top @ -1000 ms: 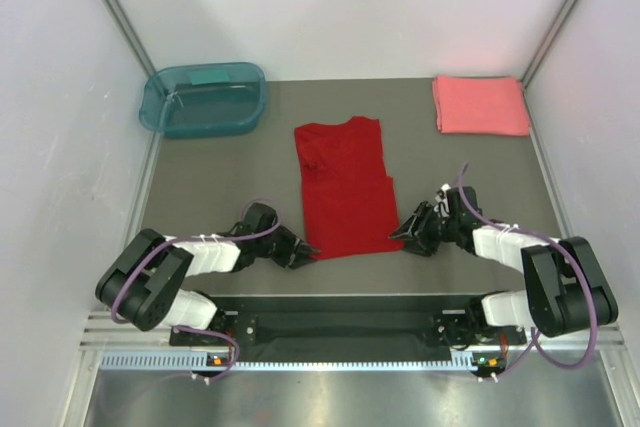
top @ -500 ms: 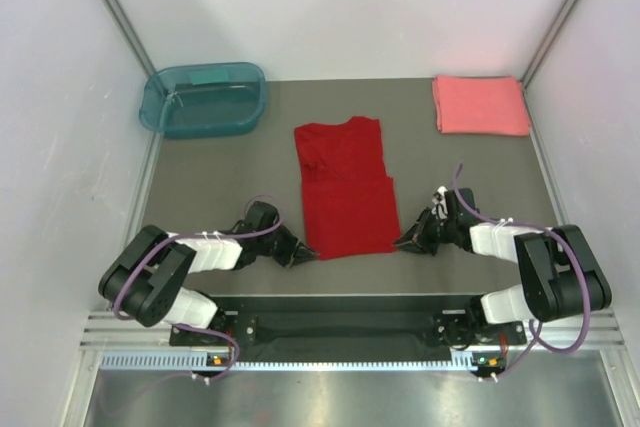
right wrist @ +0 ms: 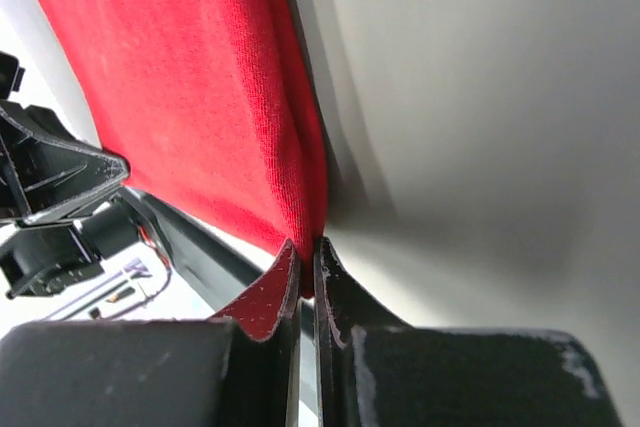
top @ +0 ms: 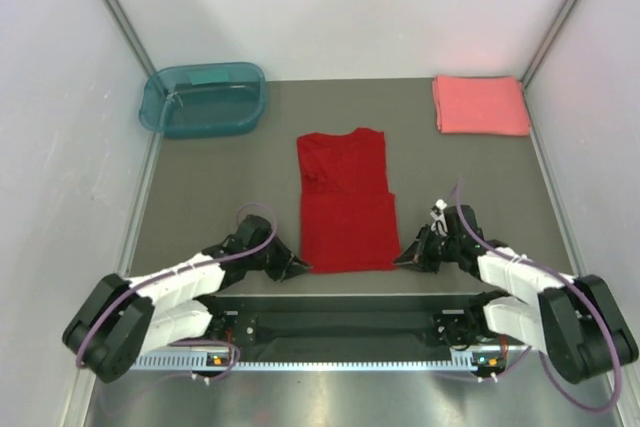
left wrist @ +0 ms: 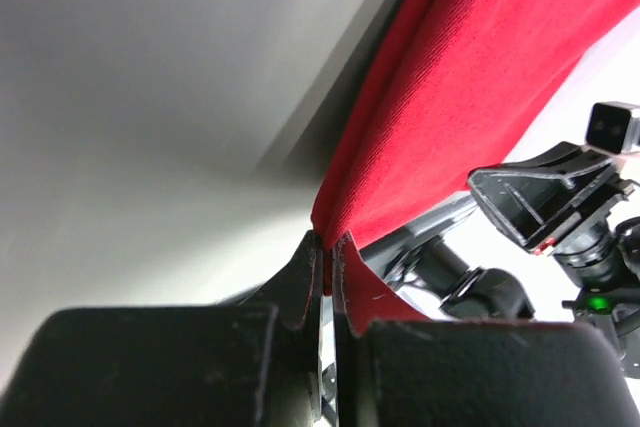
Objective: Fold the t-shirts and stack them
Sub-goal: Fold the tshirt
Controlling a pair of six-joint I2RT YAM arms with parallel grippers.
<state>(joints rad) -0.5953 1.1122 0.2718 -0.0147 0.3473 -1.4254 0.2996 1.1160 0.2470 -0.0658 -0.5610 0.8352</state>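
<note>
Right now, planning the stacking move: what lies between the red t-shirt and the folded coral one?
Nothing. The top view shows only bare grey table between the red t-shirt and the folded coral t-shirt.

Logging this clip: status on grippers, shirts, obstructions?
Left gripper, right gripper shut on near corners of red t-shirt. Pink t-shirt folded, far right. Teal tub far left, clear of path.
</note>
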